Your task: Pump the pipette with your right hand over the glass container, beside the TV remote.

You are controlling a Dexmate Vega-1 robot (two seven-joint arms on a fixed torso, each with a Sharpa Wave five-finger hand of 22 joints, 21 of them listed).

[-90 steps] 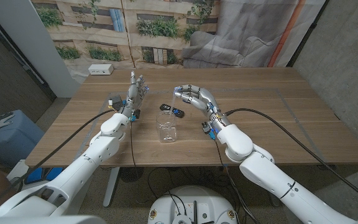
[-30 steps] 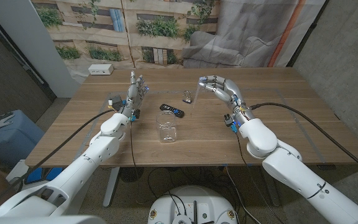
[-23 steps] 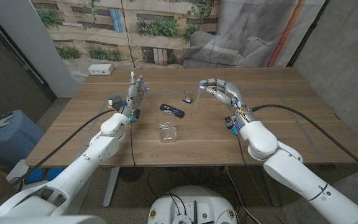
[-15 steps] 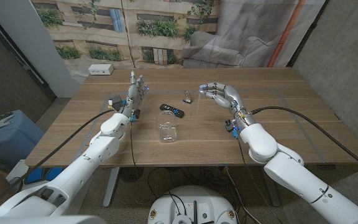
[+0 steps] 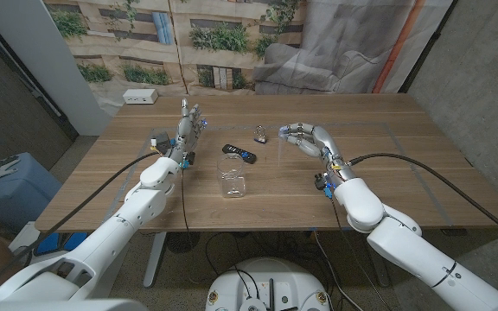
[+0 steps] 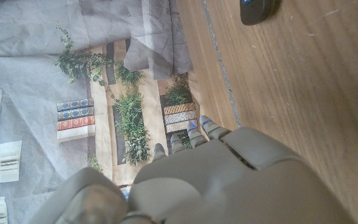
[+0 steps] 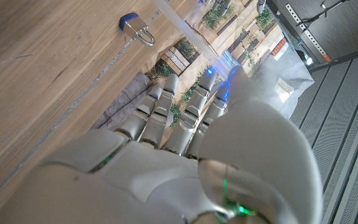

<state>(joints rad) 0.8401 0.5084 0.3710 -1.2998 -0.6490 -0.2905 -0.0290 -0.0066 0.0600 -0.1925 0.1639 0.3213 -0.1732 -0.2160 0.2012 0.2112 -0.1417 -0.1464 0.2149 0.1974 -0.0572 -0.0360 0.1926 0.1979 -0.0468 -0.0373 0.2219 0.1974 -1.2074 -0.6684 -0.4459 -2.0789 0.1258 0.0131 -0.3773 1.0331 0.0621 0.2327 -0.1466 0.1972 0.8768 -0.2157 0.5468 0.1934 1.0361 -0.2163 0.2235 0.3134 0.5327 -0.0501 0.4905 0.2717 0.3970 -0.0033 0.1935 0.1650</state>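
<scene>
The clear glass container (image 5: 233, 175) stands upright near the table's middle. Just behind it lies the black TV remote (image 5: 239, 153), whose end also shows in the left wrist view (image 6: 258, 7). My right hand (image 5: 307, 138) hangs high over the table, well to the right of the container. It pinches a clear plastic pipette (image 5: 283, 149), whose faint tube (image 7: 182, 30) runs out past the fingertips (image 7: 210, 71). My left hand (image 5: 190, 126) stands on its edge left of the remote, fingers forward and apart, holding nothing.
A small padlock with a blue body (image 5: 259, 134) lies between the remote and my right hand and shows again in the right wrist view (image 7: 137, 30). A white box (image 5: 141, 97) sits at the far left corner. Bare wood stretches to the right.
My right hand, once above the container, has carried the pipette off to the right and then sunk lower and nearer to me. The left hand has stayed put.
</scene>
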